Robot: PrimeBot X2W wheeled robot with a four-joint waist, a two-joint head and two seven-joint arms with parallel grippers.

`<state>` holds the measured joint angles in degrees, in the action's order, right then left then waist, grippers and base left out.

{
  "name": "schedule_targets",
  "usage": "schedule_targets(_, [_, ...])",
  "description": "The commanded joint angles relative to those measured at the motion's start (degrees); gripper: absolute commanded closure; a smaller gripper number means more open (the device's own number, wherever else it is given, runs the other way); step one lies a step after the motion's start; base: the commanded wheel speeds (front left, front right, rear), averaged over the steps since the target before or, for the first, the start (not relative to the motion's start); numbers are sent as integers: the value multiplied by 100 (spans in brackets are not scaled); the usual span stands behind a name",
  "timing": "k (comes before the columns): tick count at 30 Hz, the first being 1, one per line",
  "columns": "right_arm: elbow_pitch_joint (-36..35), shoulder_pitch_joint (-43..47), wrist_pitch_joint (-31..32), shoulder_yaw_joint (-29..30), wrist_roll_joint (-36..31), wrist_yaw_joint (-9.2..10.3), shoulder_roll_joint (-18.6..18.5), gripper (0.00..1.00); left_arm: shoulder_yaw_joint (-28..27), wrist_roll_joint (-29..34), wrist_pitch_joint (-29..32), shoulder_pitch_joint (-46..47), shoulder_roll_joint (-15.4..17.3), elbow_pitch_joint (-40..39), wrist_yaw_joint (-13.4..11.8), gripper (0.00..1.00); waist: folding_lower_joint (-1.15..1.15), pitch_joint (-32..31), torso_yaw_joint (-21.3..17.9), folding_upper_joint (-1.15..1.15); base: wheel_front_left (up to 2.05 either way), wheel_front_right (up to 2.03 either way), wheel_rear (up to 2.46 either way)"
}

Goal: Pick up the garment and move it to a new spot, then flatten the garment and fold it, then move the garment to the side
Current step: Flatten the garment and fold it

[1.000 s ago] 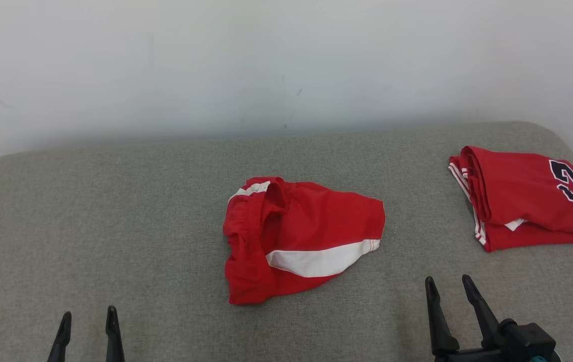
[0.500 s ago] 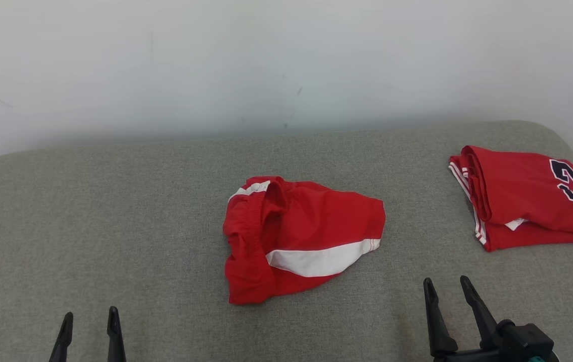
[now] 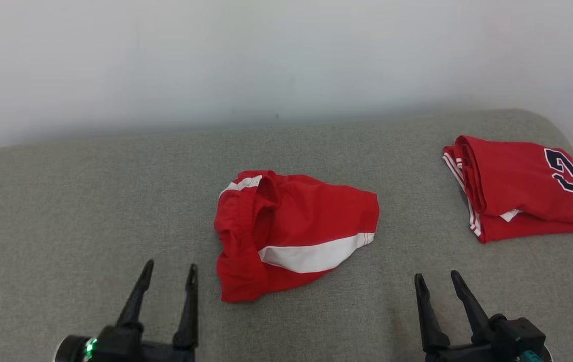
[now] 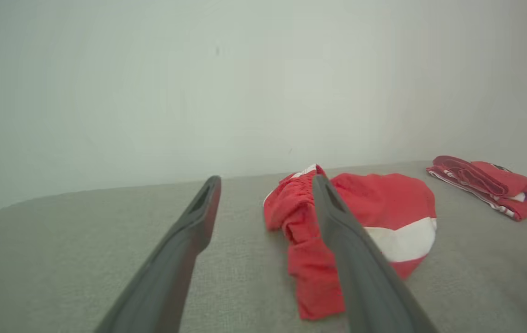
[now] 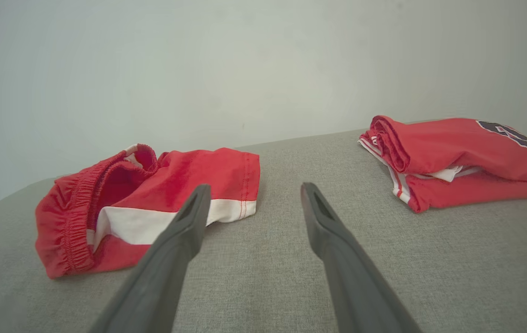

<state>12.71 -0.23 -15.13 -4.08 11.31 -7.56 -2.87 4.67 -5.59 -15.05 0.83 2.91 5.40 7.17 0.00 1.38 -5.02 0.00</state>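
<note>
Two red garments lie on the grey upholstered surface (image 3: 90, 211), which runs back to a plain white wall (image 3: 266, 60). The one for the task is a pair of red shorts (image 3: 296, 221). It lies crumpled near the middle of the surface, neither flattened nor folded. Its gathered elastic waistband (image 3: 233, 226) faces the robot's left and gapes open. One broad white band (image 3: 311, 254) crosses the near side of the leg, and a second, smaller patch of white shows at the far end of the waistband.

The other garment is a folded red jersey (image 3: 517, 186), well apart from the shorts at the far right of the surface. It has white striped trim along its folded edge and two dark numerals (image 3: 565, 171). These may be a 2 and a 3, though the fold and the angle cut them short.

Two grippers are in view, with four long dark fingers (image 3: 138, 294) in all. The left gripper (image 3: 171, 265) stands at the near left, its jaws spread apart with nothing between them. Its fingertips are near the waistband end of the shorts, with a strip of grey fabric showing between them in the head view. The right gripper (image 3: 437, 275) is at the near right, jaws likewise spread and empty. It points at bare surface between the shorts and the jersey and touches neither.
</note>
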Motion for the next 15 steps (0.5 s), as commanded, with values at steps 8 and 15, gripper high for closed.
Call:
schedule_targets(8, [48,-232,5,-57,190,12,3,0,1058,134,-17,1123,78,964,25,0,0,401,-497,0,0,0,0])
schedule_targets(15, [86,-412,5,-21,325,12,2,0,1152,466,-17,1847,155,2727,-185,0,0,720,-875,0,0,0,0])
